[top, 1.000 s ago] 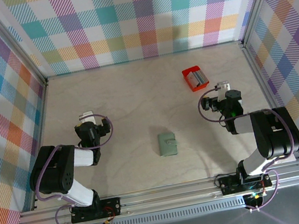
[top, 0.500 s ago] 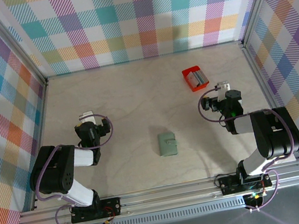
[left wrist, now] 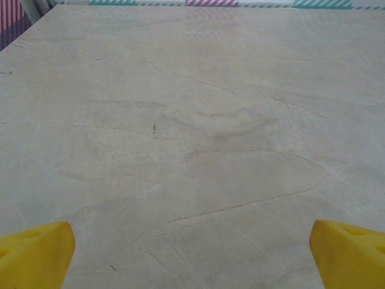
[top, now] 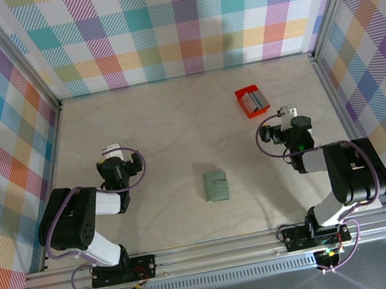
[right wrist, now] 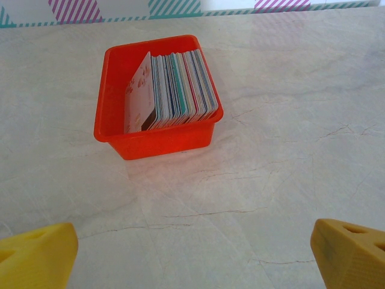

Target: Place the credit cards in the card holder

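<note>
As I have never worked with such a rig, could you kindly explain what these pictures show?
These are two robot arms bolted at the near edge of a table. The overhead picture looks down from above and behind them, with the left arm on the left and the right arm on the right. The other two pictures come from cameras on the wrists. The yellow shapes at their bottom corners are each gripper's own fingers. The left gripper and the right gripper are both open and hold nothing. A small grey-green card holder lies closed on the table between the arms. Farther off, in front of the right gripper, a red box holds the credit cards, standing on edge.
</note>
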Available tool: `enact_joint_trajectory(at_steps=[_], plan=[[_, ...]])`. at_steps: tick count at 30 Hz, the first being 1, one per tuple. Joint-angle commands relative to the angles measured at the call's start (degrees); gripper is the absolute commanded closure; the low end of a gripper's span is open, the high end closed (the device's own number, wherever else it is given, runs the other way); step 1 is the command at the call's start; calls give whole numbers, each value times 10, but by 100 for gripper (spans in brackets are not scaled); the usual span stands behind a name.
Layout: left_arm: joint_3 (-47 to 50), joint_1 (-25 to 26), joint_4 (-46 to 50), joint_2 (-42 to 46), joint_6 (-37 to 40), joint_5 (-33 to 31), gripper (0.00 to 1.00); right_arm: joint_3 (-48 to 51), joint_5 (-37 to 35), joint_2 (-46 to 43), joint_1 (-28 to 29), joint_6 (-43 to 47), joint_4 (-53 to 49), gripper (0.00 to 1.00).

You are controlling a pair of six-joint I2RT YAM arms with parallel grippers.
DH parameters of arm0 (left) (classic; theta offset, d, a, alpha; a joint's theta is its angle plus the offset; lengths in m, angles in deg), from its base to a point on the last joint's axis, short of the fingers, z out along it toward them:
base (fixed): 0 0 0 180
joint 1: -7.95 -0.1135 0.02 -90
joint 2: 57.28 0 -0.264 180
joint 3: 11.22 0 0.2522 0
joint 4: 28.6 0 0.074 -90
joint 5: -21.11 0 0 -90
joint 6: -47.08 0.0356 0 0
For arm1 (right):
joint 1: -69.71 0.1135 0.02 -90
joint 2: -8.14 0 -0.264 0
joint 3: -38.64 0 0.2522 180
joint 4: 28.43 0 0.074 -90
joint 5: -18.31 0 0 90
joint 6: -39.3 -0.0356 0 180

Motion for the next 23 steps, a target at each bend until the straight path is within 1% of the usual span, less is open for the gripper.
enact_joint_trajectory(at_steps=[1, 23], plan=[[-6, -9, -22, 2, 6, 3, 0, -2, 12, 5, -3, -3, 23, 1], [-6, -9, -22, 2, 6, 2, 0, -3, 16, 5, -6, -4, 21, 1]])
